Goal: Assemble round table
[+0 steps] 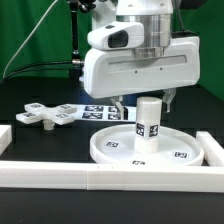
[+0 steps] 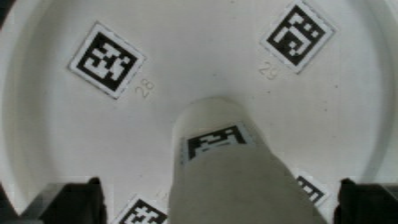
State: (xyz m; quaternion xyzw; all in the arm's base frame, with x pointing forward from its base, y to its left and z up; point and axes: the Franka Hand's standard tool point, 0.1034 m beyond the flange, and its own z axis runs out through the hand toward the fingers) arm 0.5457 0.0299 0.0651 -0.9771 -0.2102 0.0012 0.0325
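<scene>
The large rimmed round disc [image 1: 120, 152] lies flat on the table near the front, with square tags on its face. The short cylindrical leg [image 1: 148, 120] stands upright at its middle, with a tag on its side. My gripper [image 1: 145, 102] hangs over the leg's top, open, one finger on each side and apart from it. In the wrist view the leg [image 2: 231, 170] rises between my two dark fingertips [image 2: 79, 203], above the disc [image 2: 178, 60]. The gripper [image 2: 217, 205] holds nothing. The cross-shaped base piece [image 1: 45, 115] lies on the table at the exterior view's left.
The marker board [image 1: 100, 110] lies flat behind the disc. Long white border rails run along the front [image 1: 100, 178], the exterior view's left [image 1: 5, 135] and its right [image 1: 212, 150]. A green backdrop stands behind.
</scene>
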